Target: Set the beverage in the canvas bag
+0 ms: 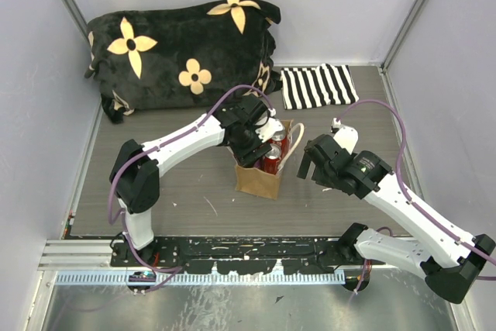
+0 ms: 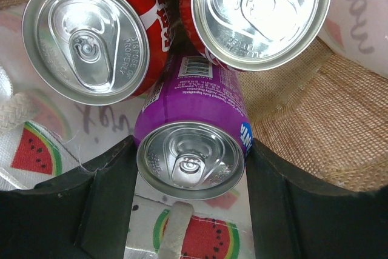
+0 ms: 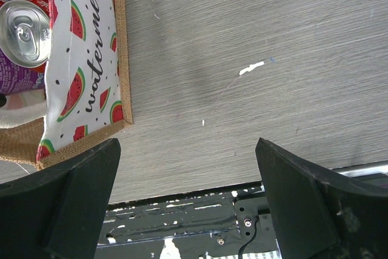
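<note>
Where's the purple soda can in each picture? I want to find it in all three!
Top view: only a small bit of purple shows, beside the front red can; the left gripper, down in the canvas bag, covers the rest.
Left wrist view: the purple can sits in the middle, gripped between the two fingers, below two red cans.
Right wrist view: a purple sliver at the left edge, under one red can.
Shared landmark: the canvas bag, seen in all three.

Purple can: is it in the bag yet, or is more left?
Two red cans already sit inside the canvas bag. The left gripper holds the purple can, down among them in the bag's mouth. Left to do: let go and lift the arm out. The right gripper hangs open beside it.
</note>
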{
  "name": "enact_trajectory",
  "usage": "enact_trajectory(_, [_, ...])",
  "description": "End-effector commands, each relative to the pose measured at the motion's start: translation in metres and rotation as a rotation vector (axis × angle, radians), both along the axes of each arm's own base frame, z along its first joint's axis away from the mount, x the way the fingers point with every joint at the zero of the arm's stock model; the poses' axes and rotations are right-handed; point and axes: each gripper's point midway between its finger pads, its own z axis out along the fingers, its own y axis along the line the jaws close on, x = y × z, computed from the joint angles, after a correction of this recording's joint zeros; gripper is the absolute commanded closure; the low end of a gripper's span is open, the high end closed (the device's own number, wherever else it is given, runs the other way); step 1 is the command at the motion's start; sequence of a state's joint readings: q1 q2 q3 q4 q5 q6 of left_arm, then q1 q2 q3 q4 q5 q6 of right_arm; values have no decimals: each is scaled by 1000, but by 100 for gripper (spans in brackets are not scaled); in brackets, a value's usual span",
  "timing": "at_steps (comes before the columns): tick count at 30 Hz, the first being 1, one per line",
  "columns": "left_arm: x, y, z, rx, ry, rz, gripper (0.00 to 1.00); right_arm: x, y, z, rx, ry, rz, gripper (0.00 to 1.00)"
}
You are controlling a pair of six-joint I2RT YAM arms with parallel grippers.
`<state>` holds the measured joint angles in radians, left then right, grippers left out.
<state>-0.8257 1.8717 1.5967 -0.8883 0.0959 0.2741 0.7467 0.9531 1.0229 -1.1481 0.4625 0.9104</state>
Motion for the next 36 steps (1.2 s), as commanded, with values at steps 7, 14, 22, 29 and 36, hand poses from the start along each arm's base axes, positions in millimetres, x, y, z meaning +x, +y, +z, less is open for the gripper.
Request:
enact_trajectory(7, [9, 1, 8, 8, -47, 22, 31, 3, -4, 15, 13, -50, -15, 0])
enact_trajectory(14, [1, 0, 18, -18, -26, 5, 16, 3, -3, 14, 11, -45, -11, 0])
enact_trajectory(22, [-7, -4, 31, -62, -5, -2, 14, 4, -1, 14, 14, -40, -3, 0])
enact_trajectory(29, [-17, -4, 84, -174, -56, -28, 13, 4, 0, 14, 22, -39, -4, 0])
enact_trajectory(36, [-21, 5, 118, -227, -110, -14, 13, 9, 7, 11, 21, -33, 13, 0])
